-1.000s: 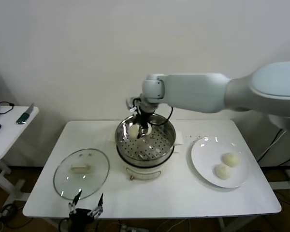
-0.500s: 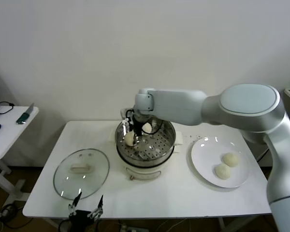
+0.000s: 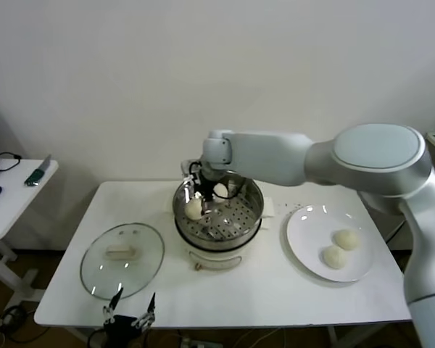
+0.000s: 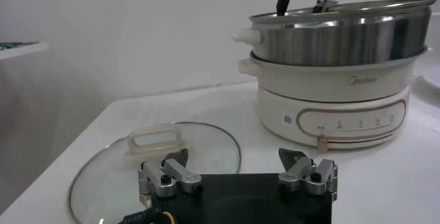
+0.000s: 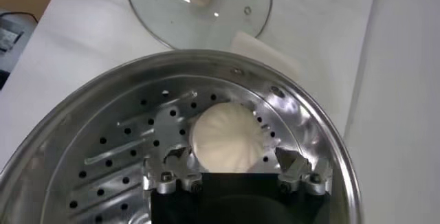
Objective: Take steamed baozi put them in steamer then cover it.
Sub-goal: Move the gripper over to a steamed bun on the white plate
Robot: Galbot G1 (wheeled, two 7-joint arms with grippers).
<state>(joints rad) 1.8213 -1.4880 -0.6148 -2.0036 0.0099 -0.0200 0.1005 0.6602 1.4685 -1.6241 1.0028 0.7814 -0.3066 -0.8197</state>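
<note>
On the white desk (image 3: 275, 290) stands the steamer (image 3: 219, 210), a shiny perforated steel basket on a cream electric base whose front carries a grey logo that appears to read "Midea", a small square sticker and a row of control marks too small to read. The right gripper (image 3: 205, 194) reaches into the basket at its far left side, its fingers (image 5: 165, 174) standing apart above a steamed baozi (image 5: 229, 137) that lies free on the perforated floor. In the head view a second bun (image 3: 221, 191) shows against the basket's far wall, just beside the first. Two more buns (image 3: 346, 239) sit near each other on a flat white plate (image 3: 304, 232) to the steamer's right. The cover (image 3: 122, 259), a clear glass lid with a cream rectangular handle, lies flat on the desk left of the steamer. The left gripper (image 3: 130, 310) waits at the desk's near edge just in front of the lid, its fingers (image 4: 163, 177) apart and holding nothing.
</note>
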